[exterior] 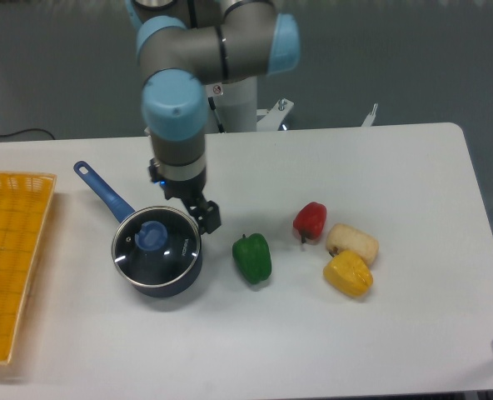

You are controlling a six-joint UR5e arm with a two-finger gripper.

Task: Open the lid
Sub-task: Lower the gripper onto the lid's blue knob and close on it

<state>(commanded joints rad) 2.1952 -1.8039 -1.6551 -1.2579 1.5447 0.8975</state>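
Seated flat on the dark saucepan [158, 279] at the left-centre of the white bench [413, 333]: the lid [176, 250], clear glass with a thin metal rim, its blue knob [152, 235] at the middle. Running up and to the left from the pan, a blue handle [102, 191]. Poised just above the pan's upper right edge, to the right of the knob and apart from it: the pincer [206, 217], dark, hanging from the grey and blue arm [178, 108]. It is open; nothing seen between the fingers. Just right of the pan, a green pepper [252, 257]. Further right, a red pepper [310, 220], a pale yellowish piece [352, 242] and a yellow pepper [347, 274], the last two touching. At the far left edge, a yellow basket [9, 258], with a small reddish thing barely peeking in at the frame's edge
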